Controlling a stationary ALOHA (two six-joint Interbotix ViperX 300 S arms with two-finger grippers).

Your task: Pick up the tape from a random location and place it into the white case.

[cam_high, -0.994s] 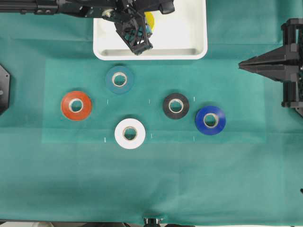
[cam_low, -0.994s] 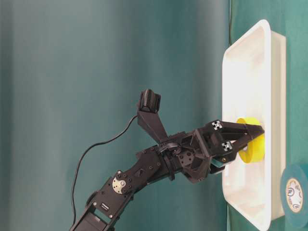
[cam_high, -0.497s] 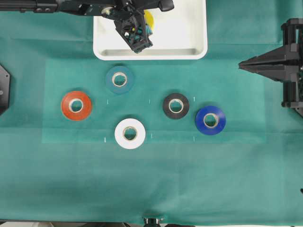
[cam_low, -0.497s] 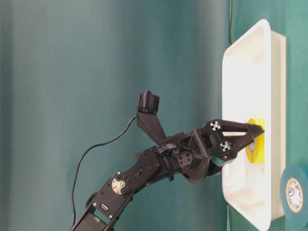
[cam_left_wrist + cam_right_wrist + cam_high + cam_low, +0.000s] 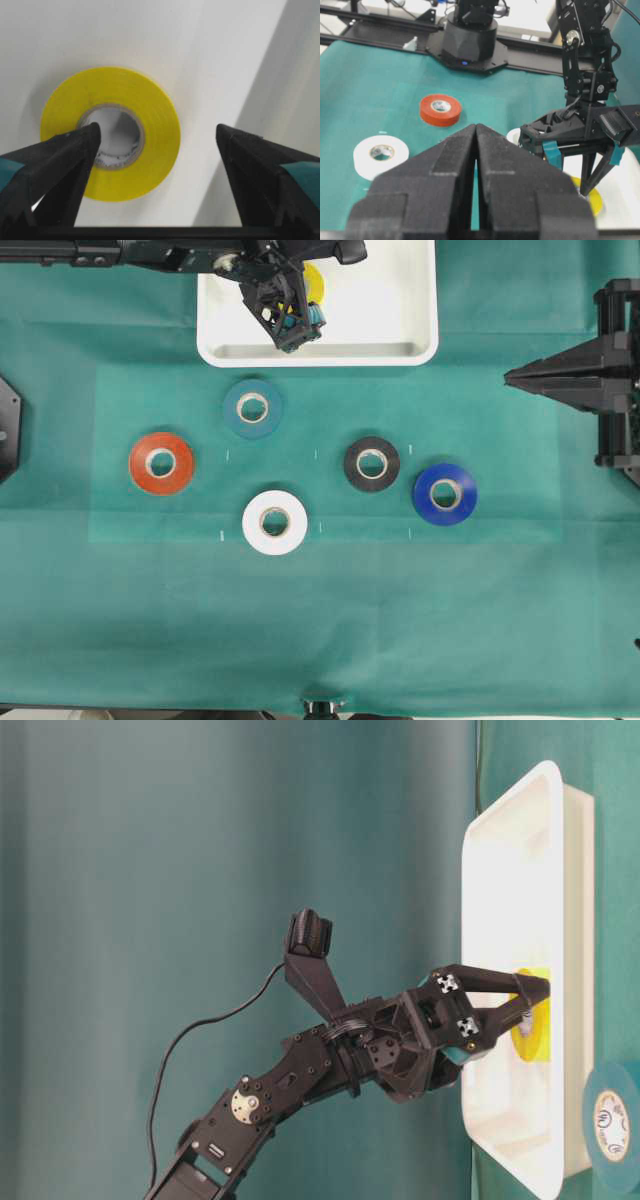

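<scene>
The tape (image 5: 110,132) lies flat on the floor of the white case (image 5: 400,345), and my left tool (image 5: 155,145) hangs right over it with its fingers spread wide, gripping nothing; in the left wrist view one finger (image 5: 60,165) crosses the roll's cardboard core while the other stands well off to the side over bare white plastic. From the table-level view I see the same tool (image 5: 535,995) reaching into the case with the yellow roll (image 5: 530,1028) at its tips. My right tool (image 5: 476,150) sits parked at the right edge of the surface, fingers pressed together and holding nothing. Out on the green surface (image 5: 320,620) lie a teal roll (image 5: 252,408), an orange roll (image 5: 161,463), a white roll (image 5: 274,522), a black roll (image 5: 371,464) and a blue roll (image 5: 444,494), all apart from one another.
</scene>
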